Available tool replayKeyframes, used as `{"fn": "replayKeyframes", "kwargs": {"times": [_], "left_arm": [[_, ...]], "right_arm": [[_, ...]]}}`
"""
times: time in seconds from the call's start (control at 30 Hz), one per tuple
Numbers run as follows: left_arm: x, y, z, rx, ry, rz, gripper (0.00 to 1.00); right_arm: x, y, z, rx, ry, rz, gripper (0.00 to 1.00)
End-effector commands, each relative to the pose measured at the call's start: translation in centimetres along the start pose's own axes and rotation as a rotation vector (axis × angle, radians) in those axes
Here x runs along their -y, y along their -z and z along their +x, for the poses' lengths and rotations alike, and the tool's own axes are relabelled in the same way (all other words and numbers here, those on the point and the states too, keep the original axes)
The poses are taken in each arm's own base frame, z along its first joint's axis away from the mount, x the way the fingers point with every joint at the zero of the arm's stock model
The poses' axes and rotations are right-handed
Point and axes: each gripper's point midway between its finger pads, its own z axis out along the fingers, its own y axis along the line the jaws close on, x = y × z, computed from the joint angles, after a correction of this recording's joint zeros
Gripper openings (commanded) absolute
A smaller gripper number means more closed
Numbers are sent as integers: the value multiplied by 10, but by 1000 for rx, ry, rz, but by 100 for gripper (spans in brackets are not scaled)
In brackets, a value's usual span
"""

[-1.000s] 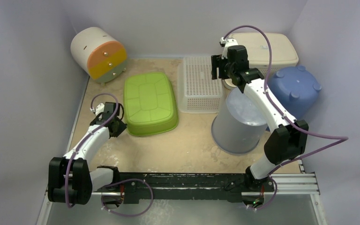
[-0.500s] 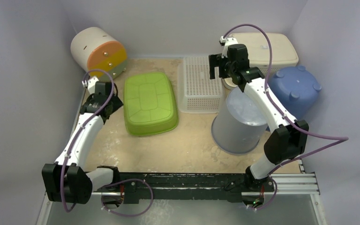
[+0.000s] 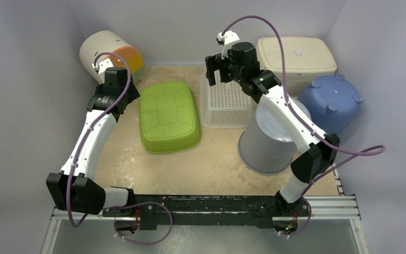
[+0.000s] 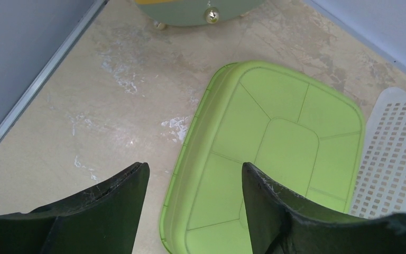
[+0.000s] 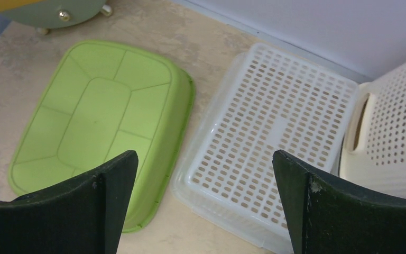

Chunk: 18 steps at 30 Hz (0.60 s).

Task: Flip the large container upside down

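The large beige perforated container [image 3: 296,58] stands at the back right with its flat bottom up; its holed wall [image 5: 396,116] shows at the right edge of the right wrist view. My right gripper [image 3: 218,73] hovers open and empty to its left, above the far end of the white basket [image 5: 275,137]; in its own view the right gripper [image 5: 205,153] has the white basket between its jaws. My left gripper [image 4: 194,166] is open and empty above the left rim of the overturned green basin [image 4: 275,153], near the back left.
A translucent grey bucket [image 3: 267,143] and a blue bucket [image 3: 330,100] stand bottom up at the right. A round drawer unit [image 3: 103,53] sits in the back left corner. Walls close in the left, back and right sides.
Both grippers opened wider. The left arm stretched from the basin's near left corner towards the back. The right gripper moved left, away from the beige container, to above the white basket.
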Motion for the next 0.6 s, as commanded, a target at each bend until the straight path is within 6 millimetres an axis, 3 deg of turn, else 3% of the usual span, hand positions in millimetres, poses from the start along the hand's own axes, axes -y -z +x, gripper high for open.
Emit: {"fn": "replayKeyframes", "kwargs": {"times": [0.0,0.23,0.57], "left_arm": [[12,11,-31,127,-2,-36,65],[31,13,-18,157,-77,-153,66],[35,12,-15,151,-76,-139,68]], "right_arm": [[-20,2,-21,50,-2,-45,100],[-66,-5,-17,35,12,-125,100],[-67,-3,-14,33,15,-114,100]]}}
